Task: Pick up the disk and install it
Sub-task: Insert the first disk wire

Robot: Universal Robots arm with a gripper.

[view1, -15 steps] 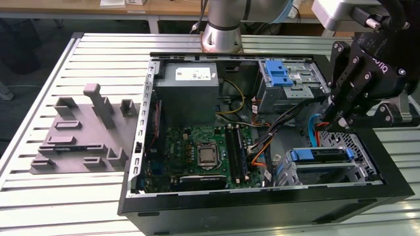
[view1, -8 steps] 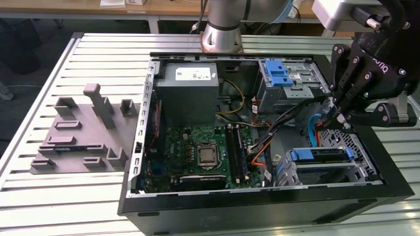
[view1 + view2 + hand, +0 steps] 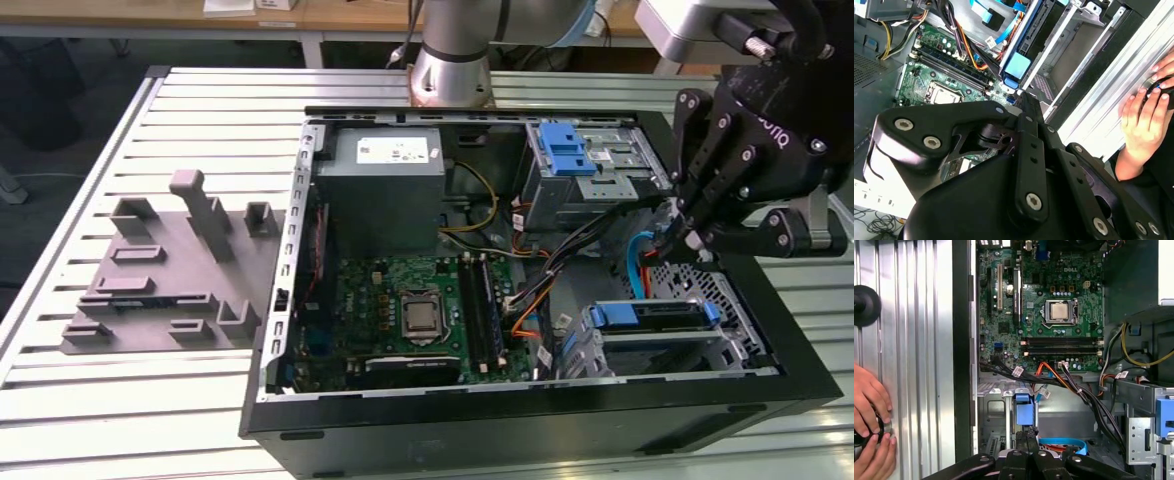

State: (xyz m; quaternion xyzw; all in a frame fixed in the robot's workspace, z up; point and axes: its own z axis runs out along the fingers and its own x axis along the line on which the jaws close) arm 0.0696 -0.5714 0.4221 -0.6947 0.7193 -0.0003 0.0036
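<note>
**Gripper [image 3: 691,240] over seated disk [image 3: 647,315]**

In the exterior view the disk sits in its bay at 4 o'clock in the case [image 3: 534,430]. The gripper hangs just above it, toward 1 o'clock, jaws pressed together and holding nothing.

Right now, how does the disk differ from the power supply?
Size: the power supply is a big box; the disk is slim, far smaller.
Look: the power supply is grey with a white sticker; the disk is framed by a blue bracket.
Place: power supply by the arm's base; disk in the opposite corner.
Both sit inside the case.
</note>
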